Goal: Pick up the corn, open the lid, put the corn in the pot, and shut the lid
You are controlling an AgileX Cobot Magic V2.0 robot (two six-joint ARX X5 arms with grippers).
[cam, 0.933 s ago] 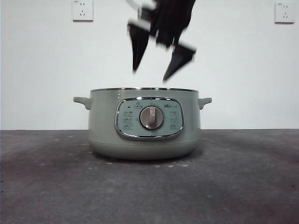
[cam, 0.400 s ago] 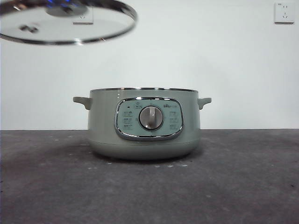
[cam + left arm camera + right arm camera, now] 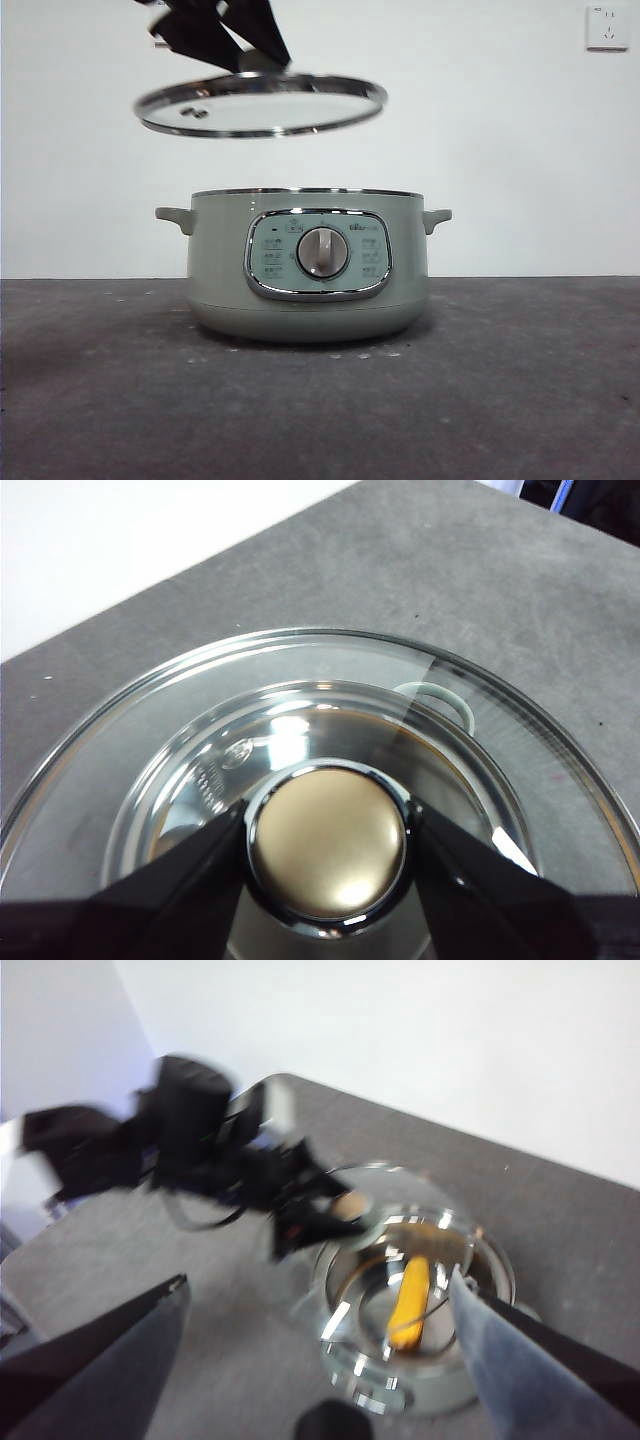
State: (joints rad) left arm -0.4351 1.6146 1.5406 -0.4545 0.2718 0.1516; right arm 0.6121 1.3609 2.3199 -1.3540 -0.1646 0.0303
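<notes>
Inside the pot, only the right wrist view shows the corn.

lid hangs above pot; corn inside.

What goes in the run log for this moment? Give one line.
step: closing lid | left gripper: shut on lid knob, above pot | corn: inside pot | right gripper: open, clear

Both hands are plain matte black: left hand has wedge-shaped fingers, right hand has broad flat tapering ones.
</notes>
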